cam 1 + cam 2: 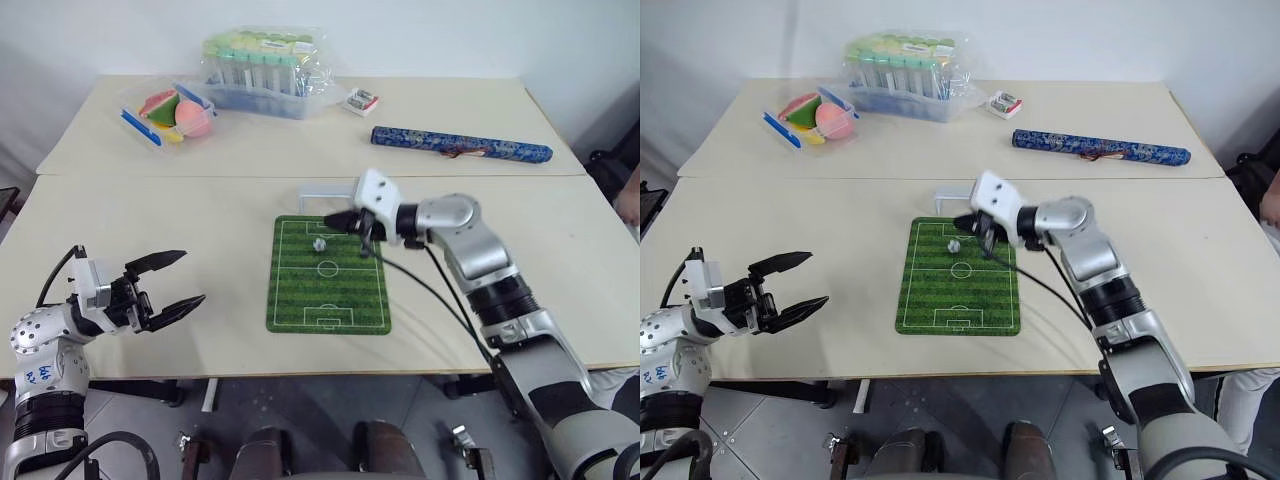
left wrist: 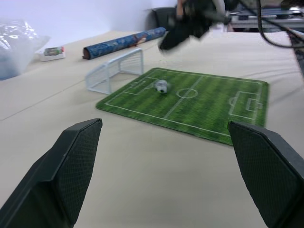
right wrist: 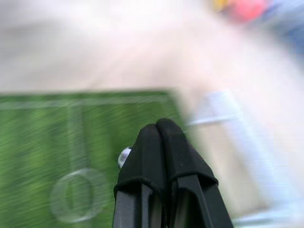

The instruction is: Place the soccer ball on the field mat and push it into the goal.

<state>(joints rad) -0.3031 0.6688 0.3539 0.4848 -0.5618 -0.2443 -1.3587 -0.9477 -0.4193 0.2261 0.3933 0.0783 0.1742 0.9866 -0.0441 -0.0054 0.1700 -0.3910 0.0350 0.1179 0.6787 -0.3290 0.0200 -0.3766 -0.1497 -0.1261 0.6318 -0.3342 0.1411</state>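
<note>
Left tool (image 1: 172,284) hovers, fingers apart; right tool (image 1: 340,221), fingers together, beside ball (image 1: 319,244) on mat (image 1: 328,300) near goal (image 2: 116,69).

Bare mat (image 1: 330,290) between ball (image 1: 319,243) and goal (image 1: 325,196)

Soccer ball (image 1: 319,243) on field mat (image 1: 329,300), before goal (image 1: 328,198).

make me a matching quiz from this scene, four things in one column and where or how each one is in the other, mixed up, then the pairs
Things:
1. soccer ball
2. goal
3. left gripper
4. right gripper

States:
a. fingers shut together, above the field mat
b. fingers spread open, off to the mat's side
c. lying on the mat, short of the centre circle
d. standing on the table at the mat's far end

Pairs: 1-c, 2-d, 3-b, 4-a
</note>
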